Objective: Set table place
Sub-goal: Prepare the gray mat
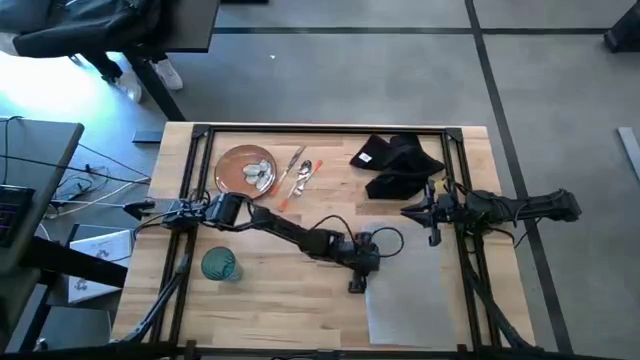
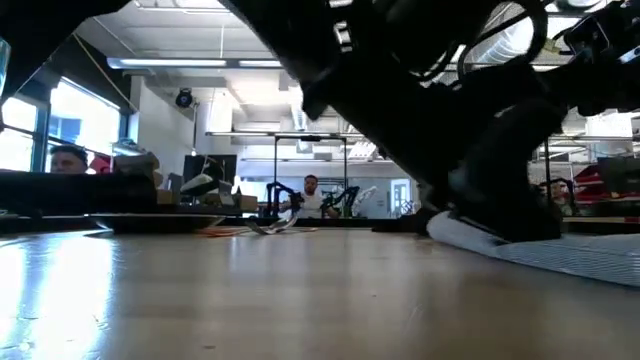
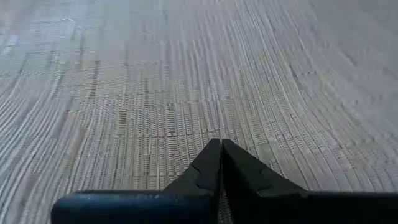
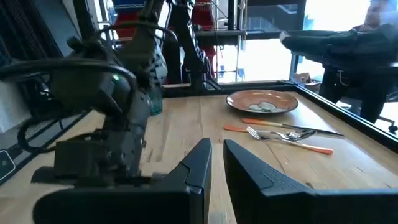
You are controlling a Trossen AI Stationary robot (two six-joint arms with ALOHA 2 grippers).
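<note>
Left gripper [image 1: 357, 287], fingers pressed together, pinches grey placemat [image 1: 415, 300] edge, lower centre. Right gripper [image 1: 412, 210] slightly parted, idle right. Plate [image 1: 246, 170], cutlery [image 1: 296, 178] upper left. Risk: thin mat slipping free, bunching when dragged.

The left arm [image 1: 300, 236] hides part of the placemat [image 1: 410, 290].

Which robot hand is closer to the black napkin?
The right one. The right gripper hovers just beside the black napkin, at its near edge. The left gripper is farther off, down on the grey placemat with its fingers shut.
</note>
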